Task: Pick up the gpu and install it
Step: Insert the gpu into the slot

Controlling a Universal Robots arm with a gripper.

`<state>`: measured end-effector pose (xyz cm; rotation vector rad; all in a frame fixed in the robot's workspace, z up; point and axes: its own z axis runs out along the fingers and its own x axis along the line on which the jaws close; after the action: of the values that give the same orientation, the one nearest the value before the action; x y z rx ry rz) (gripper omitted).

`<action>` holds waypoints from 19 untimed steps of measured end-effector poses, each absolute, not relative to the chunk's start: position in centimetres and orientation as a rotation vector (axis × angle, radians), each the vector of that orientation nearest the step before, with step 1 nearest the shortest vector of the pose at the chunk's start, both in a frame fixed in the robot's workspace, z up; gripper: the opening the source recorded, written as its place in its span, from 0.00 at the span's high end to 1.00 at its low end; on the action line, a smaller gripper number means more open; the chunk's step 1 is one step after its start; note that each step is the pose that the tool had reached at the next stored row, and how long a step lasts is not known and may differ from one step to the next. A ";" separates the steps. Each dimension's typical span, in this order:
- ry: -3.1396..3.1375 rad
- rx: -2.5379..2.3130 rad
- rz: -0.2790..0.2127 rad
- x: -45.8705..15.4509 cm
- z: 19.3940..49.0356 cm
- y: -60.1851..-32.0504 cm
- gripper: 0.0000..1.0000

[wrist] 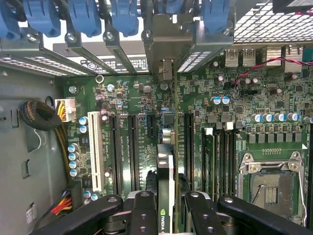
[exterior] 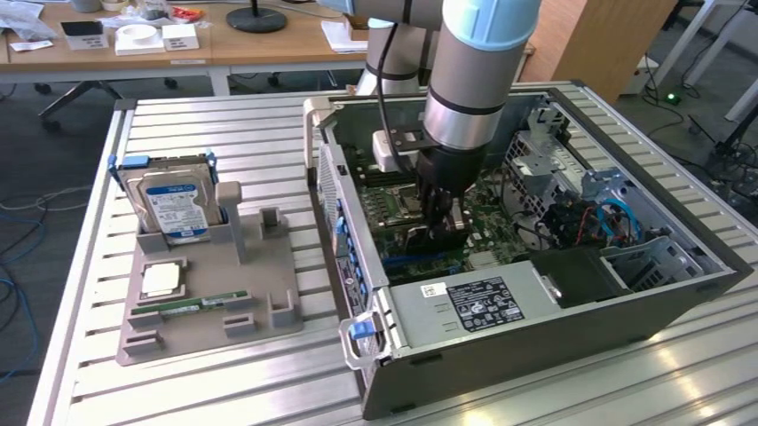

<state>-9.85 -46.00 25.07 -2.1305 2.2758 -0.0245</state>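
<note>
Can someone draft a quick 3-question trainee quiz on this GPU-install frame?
1. True or false: the fingers are shut on the gpu.
2. Where is the gripper working? A) over the grey parts tray B) inside the open computer case C) above the far desk
3. What stands upright at the back of the parts tray?

Key: 1 true; 2 B; 3 the hard drive with the blue-white label.

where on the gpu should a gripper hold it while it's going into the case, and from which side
By its upper edge, from above, one finger on each flat face. The gpu stands on edge over the motherboard slots, as the gripper holds it now.
</note>
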 end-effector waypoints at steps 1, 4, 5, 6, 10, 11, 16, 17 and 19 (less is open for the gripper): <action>2.276 -2.131 -0.025 -9.9 25.1 -46.0 0.73; 2.275 -2.129 -0.023 -9.9 25.2 -46.0 0.73; 2.275 -2.129 -0.023 -9.9 25.2 -46.0 0.73; 2.275 -2.129 -0.023 -9.8 25.2 -46.0 0.73; 2.271 -2.126 -0.015 -9.9 25.2 -46.0 0.73; 2.271 -2.126 -0.015 -9.9 25.2 -46.0 0.73; 2.271 -2.126 -0.014 -9.9 25.1 -46.0 0.73; 2.271 -2.126 -0.014 -9.8 25.1 -46.0 0.73; 2.271 -2.126 -0.015 -9.8 25.0 -46.0 0.73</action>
<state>-9.85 -46.00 25.00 -2.1257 2.2710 -0.0146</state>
